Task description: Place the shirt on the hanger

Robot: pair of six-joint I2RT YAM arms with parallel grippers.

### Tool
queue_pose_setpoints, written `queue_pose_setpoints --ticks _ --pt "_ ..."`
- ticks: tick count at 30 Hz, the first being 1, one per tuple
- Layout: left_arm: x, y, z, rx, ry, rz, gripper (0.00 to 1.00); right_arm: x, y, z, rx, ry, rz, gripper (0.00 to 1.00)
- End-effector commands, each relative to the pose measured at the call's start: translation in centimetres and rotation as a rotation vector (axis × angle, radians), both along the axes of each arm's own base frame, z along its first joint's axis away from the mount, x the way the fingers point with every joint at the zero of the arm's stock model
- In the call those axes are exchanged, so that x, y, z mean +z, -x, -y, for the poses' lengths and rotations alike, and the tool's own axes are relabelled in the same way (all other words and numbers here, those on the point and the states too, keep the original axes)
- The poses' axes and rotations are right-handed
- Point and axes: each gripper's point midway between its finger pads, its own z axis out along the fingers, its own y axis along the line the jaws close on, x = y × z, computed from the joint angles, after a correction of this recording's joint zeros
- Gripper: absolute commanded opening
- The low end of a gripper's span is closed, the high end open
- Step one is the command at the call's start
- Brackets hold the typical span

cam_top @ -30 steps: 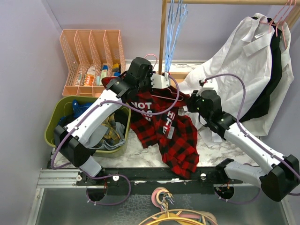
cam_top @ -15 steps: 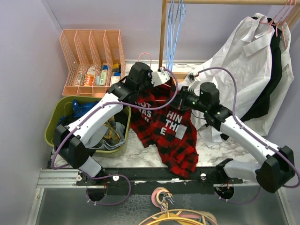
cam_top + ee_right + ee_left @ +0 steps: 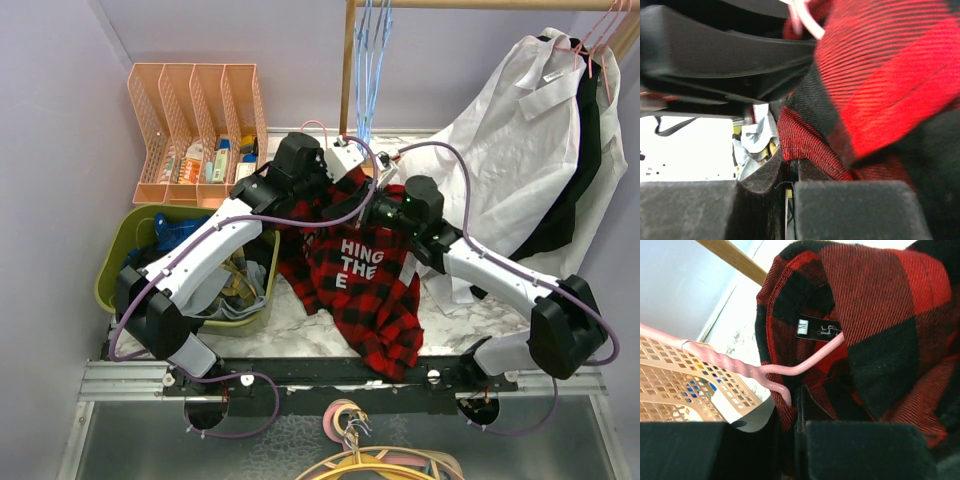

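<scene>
The right gripper (image 3: pixel 388 207) has slid left to the middle of the frame, just beside the left gripper (image 3: pixel 345 165) - both are pinched shut on the shirt (image 3: pixel 365 290), which hangs mid-frame. The hanger (image 3: pixel 740 365) pokes into the collar - so I think the shirt is partly on.

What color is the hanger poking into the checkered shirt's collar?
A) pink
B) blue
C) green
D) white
A: in the left wrist view, the hanger whose arm runs under the shirt collar is pink.
</scene>
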Motion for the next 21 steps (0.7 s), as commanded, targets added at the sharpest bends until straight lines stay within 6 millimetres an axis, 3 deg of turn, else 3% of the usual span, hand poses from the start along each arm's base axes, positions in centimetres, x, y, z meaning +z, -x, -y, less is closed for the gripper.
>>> queue_pose_setpoints --ticks 1,2,3,6,7,9,13,15,18,21 --pt "3.5 0.5 1.2 -0.023 0.127 0.036 0.00 5.0 1.5 0.4 0.025 -0.112 0.175 0.01" --pt "3.6 0.5 1.2 -0.030 0.125 0.036 0.00 5.3 1.9 0.4 0.044 -0.115 0.200 0.04" --pt "3.5 0.5 1.1 -0.035 0.117 0.038 0.00 5.4 2.2 0.5 0.057 -0.099 0.233 0.19" --pt "3.6 0.9 0.5 -0.071 0.060 0.064 0.00 6.3 2.7 2.2 0.031 0.026 0.408 0.95" --pt "3.5 1.1 0.1 -0.083 0.034 0.074 0.00 6.6 3.1 3.2 0.010 0.069 0.482 1.00" --pt "3.1 1.5 -0.5 -0.120 -0.017 0.084 0.00 7.6 4.3 5.3 -0.026 0.124 0.623 0.99" --pt "1.6 3.4 -0.7 -0.255 -0.096 0.055 0.00 8.7 9.2 8.0 0.065 0.196 0.924 0.99" --pt "1.4 4.1 -0.4 -0.300 -0.094 0.044 0.00 9.3 10.4 9.3 0.049 0.222 1.002 0.99" --pt "1.6 5.2 0.1 -0.361 -0.080 0.034 0.00 9.4 10.4 11.1 -0.003 0.307 1.013 0.99" --pt "2.4 6.3 0.3 -0.418 -0.067 0.045 0.00 7.6 8.7 11.5 -0.025 0.413 0.904 0.99"
